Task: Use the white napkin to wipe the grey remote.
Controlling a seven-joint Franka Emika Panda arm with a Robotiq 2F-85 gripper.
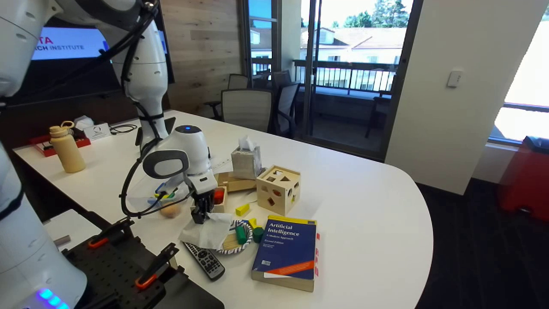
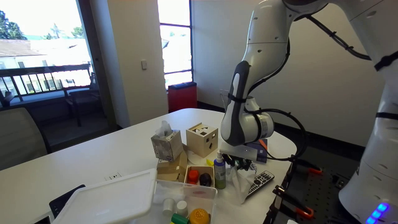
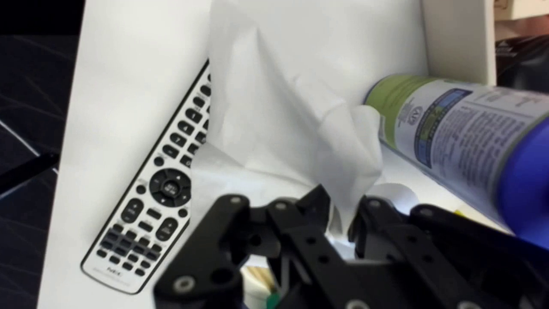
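The white napkin [image 1: 209, 234] hangs crumpled from my gripper [image 1: 200, 214], also seen in an exterior view [image 2: 241, 183]. In the wrist view the napkin [image 3: 274, 116] narrows to a gathered fold between the fingertips [image 3: 341, 219], which are shut on it with a small gap filled by cloth. The grey remote [image 1: 206, 261] lies on the table, buttons up, in both exterior views [image 2: 262, 180] and the wrist view [image 3: 148, 204]. The napkin hides the remote's far end. I cannot tell whether the cloth touches it.
A blue book [image 1: 285, 249] lies beside a striped plate [image 1: 246, 246] with blocks. A spray bottle [image 2: 219, 174] stands close to the gripper. A wooden shape box [image 1: 279, 189], a tissue box [image 1: 246, 162] and a clear plastic bin [image 2: 186, 189] are nearby. The table edge runs beside the remote.
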